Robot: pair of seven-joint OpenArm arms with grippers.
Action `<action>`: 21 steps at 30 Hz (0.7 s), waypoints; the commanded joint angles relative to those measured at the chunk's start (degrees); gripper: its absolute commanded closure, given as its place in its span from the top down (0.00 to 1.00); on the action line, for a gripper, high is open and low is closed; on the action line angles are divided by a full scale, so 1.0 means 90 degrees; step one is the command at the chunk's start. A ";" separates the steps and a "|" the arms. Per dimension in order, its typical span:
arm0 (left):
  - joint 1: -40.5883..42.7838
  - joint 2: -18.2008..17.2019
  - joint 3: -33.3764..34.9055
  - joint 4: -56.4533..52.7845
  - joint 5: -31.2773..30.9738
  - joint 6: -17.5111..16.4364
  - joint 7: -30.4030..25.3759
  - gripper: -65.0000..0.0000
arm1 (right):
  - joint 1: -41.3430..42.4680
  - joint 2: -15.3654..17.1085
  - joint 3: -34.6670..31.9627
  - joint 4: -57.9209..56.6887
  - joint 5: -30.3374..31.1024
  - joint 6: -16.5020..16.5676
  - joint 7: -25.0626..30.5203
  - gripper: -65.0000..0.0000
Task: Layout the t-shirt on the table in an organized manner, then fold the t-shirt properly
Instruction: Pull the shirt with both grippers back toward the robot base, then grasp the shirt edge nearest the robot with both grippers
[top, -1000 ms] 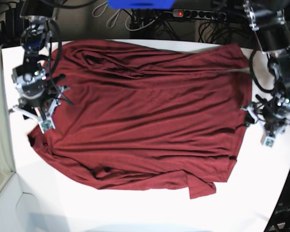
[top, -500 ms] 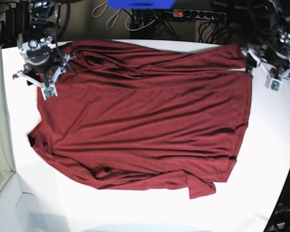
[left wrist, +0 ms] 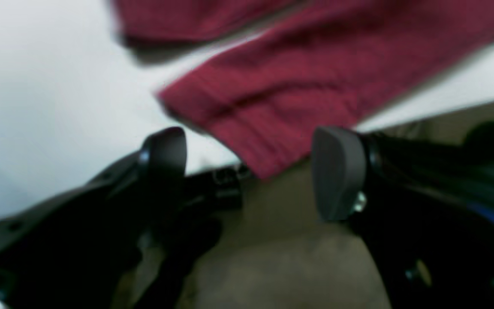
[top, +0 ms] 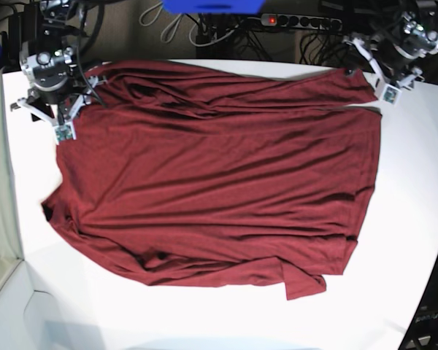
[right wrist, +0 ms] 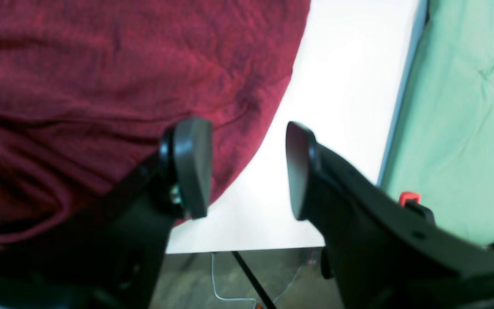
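The maroon t-shirt (top: 219, 175) lies spread wide over the white table (top: 409, 240), wrinkled, with a flap turned out at its near edge. My right gripper (top: 58, 109) hovers at the shirt's far left corner. In the right wrist view it (right wrist: 245, 169) is open, one finger (right wrist: 191, 167) over the t-shirt's (right wrist: 122, 86) edge and the other over bare table (right wrist: 345, 86). My left gripper (top: 383, 76) is at the far right corner. In its blurred wrist view it (left wrist: 251, 167) is open, with a shirt corner (left wrist: 272, 107) hanging over the table (left wrist: 37, 107) edge between the fingers, untouched.
A power strip (top: 299, 22), cables and a blue object (top: 212, 6) lie behind the table's far edge. A green cloth (right wrist: 465, 107) lies just beyond the table's left side. The floor (left wrist: 272, 257) shows below the far edge.
Both arms have swung from the shirt's mid sides to its far corners at the back edge of the table. The shirt has not moved. Both grippers stay open.
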 commanded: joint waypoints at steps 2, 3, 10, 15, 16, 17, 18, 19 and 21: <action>0.0037 -0.0091 0.0049 0.0001 -0.0041 0.0026 -0.0051 0.67 | -0.0078 0.0041 0.0025 0.0127 -0.0014 -0.0029 0.0106 0.44; 0.0027 -0.0091 0.0059 -0.0039 -0.0041 0.0036 -0.0061 0.67 | -0.0097 0.0041 0.0025 0.0127 -0.0014 -0.0029 0.0106 0.44; -0.0178 -0.0091 0.0069 -0.0175 -0.0041 0.0036 -0.0061 0.67 | -0.0107 0.0041 0.0025 0.0127 -0.0014 -0.0029 0.0106 0.44; -0.0334 0.0036 0.0089 -0.0459 -0.0041 0.0036 -0.0061 0.67 | -0.0107 0.0041 0.0025 0.0127 -0.0014 -0.0029 0.0106 0.44; -0.0432 0.0045 0.0089 -0.0537 -0.0041 0.0036 -0.0061 0.67 | -0.0107 0.0041 0.0025 0.0117 -0.0014 -0.0029 0.0106 0.44; -0.0481 0.0045 0.0098 -0.0605 -0.0041 0.0036 -0.0061 0.67 | -0.0107 0.0041 0.0025 0.0117 -0.0014 -0.0029 0.0106 0.44; -0.0510 0.0045 0.0098 -0.0673 -0.0041 0.0036 -0.0061 0.67 | -0.0107 0.0041 0.0025 0.0117 -0.0014 -0.0029 0.0106 0.44; -0.0510 0.0045 0.0108 -0.0693 -0.0041 0.0036 -0.0061 0.67 | -0.0107 0.0041 0.0025 0.0117 -0.0014 -0.0029 0.0106 0.44; -0.0510 0.0045 0.0128 -0.0703 -0.0041 0.0036 -0.0061 0.67 | -0.0107 0.0041 0.0025 0.0117 -0.0014 -0.0029 0.0106 0.44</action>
